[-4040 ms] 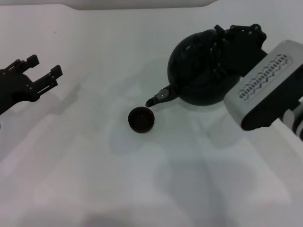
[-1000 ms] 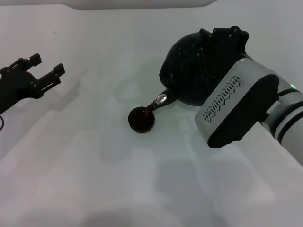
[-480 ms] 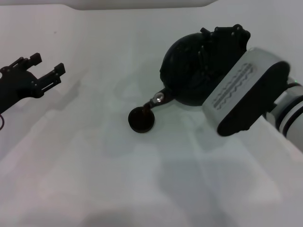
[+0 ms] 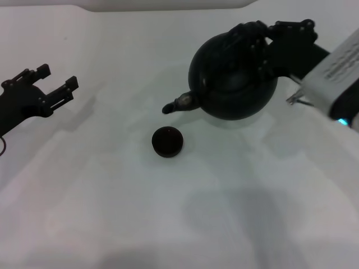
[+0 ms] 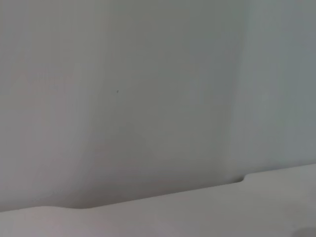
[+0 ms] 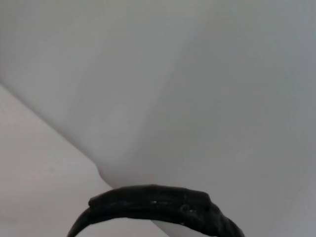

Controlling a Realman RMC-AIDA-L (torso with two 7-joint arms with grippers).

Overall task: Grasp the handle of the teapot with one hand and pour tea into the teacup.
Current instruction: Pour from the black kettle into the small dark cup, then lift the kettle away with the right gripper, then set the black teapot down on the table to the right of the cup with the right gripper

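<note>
The round black teapot (image 4: 233, 84) is held nearly level at the back right of the white table (image 4: 168, 213), and its spout (image 4: 178, 103) points left, above and behind the teacup. My right gripper (image 4: 268, 39) is shut on the teapot's arched black handle (image 4: 242, 29). The handle also shows as a dark textured arc in the right wrist view (image 6: 158, 203). The small dark teacup (image 4: 167, 141) stands upright on the table in front of the spout and apart from it. My left gripper (image 4: 56, 78) is open and empty at the far left.
The white table's raised back edge (image 4: 168, 5) runs across the top of the head view. The left wrist view shows only the white surface and its edge (image 5: 163, 195).
The teapot has tipped back from its pouring tilt towards level. Its spout has lifted up and away from the teacup. My right wrist has turned and drawn back to the right. The left arm has not moved.
</note>
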